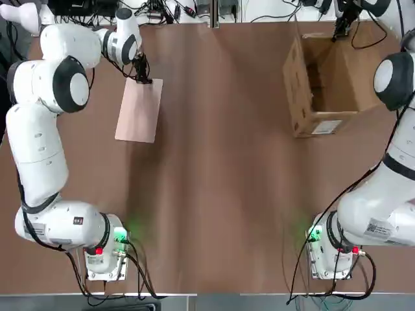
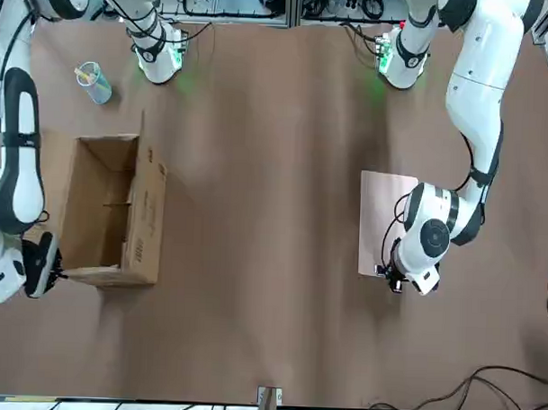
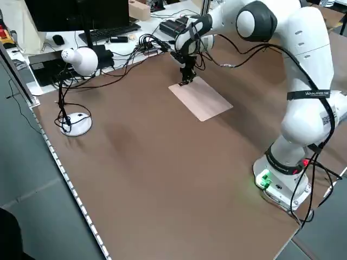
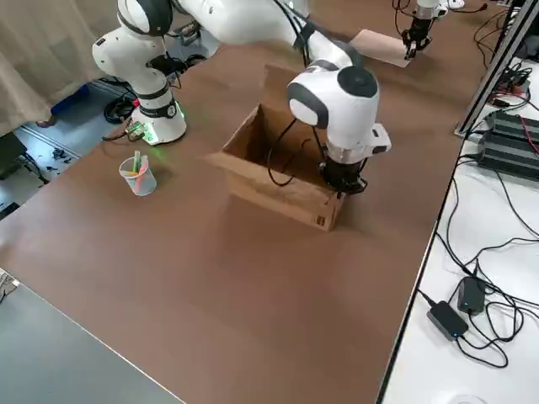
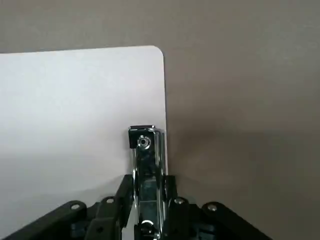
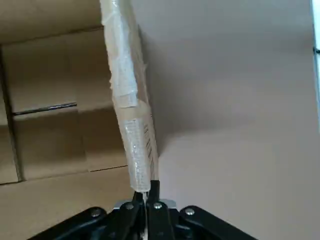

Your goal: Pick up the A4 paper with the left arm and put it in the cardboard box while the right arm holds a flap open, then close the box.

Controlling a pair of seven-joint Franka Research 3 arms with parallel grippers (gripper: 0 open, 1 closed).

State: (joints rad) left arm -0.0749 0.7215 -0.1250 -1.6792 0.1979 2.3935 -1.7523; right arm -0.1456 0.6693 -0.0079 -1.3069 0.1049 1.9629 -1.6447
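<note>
Left gripper (image 5: 150, 177): narrow, fingers pinched on the metal clip (image 5: 147, 162), one finger each side. Its tips are mostly lost behind wrist hardware and cables in the top view; the left wrist view cuts off most of the sheet. Can't tell if the sheet is flat on the table or just off it

A4 paper (image 1: 139, 113): clip end at the left gripper, rest runs from the tool back toward the robot's base side. Left arm (image 1: 39, 146) reaches forward from its base, elbow bent, wrist over the clip end, tool down

Right gripper (image 6: 147, 187): closed up narrow on the taped edge of a flap (image 6: 134, 142). Tips hard to make out in top view, dark wrist and cable in the way. Right arm (image 1: 382, 188) reaches forward, partly cut off by that view's edge, hand up at the box end away from the bases

Cardboard box (image 1: 297, 91): right beside the right gripper, top open, running from the tool back toward the bases. White label (image 1: 326, 127) on the end away from that gripper. Part of the inside is masked by the right arm in the right side view

Farther from the right gripper: cup (image 4: 138, 178) with sticks in it, between box and right base. Beyond the left gripper, off the table edge: loose cables (image 3: 146, 46) and a monitor (image 3: 57, 13)
</note>
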